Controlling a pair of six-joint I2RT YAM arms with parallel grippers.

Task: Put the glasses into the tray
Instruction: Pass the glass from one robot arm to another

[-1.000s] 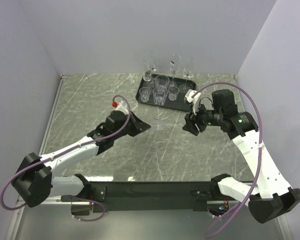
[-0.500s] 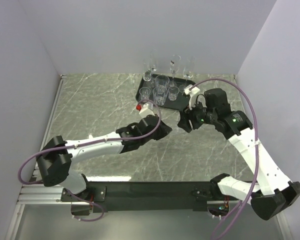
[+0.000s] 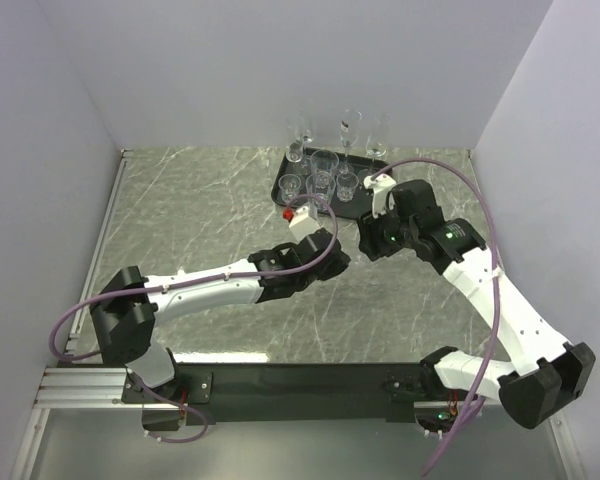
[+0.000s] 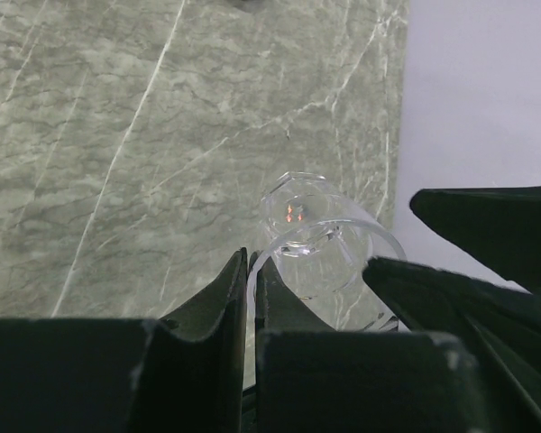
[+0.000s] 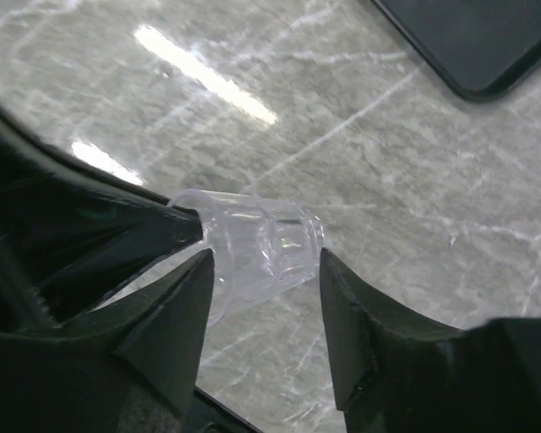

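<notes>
My left gripper (image 4: 250, 262) is shut on the rim wall of a small clear tumbler (image 4: 317, 242) and holds it on its side above the table. My right gripper (image 5: 266, 262) is open, with one finger by the tumbler's rim and the other by its base (image 5: 275, 245); I cannot tell whether they touch it. In the top view the two grippers meet, the left (image 3: 332, 262) and the right (image 3: 368, 240), just in front of the black tray (image 3: 279, 190). Several glasses stand in the tray: tumblers (image 3: 291, 187) in front and stemmed flutes (image 3: 350, 128) at the back.
The green marble table (image 3: 180, 200) is closed in by white walls at the back and both sides. The tray's near corner shows in the right wrist view (image 5: 478, 45). My right gripper's dark fingers (image 4: 487, 225) show in the left wrist view.
My left arm has swung right and forward across the table to meet the right gripper. The right gripper has come down a little.
</notes>
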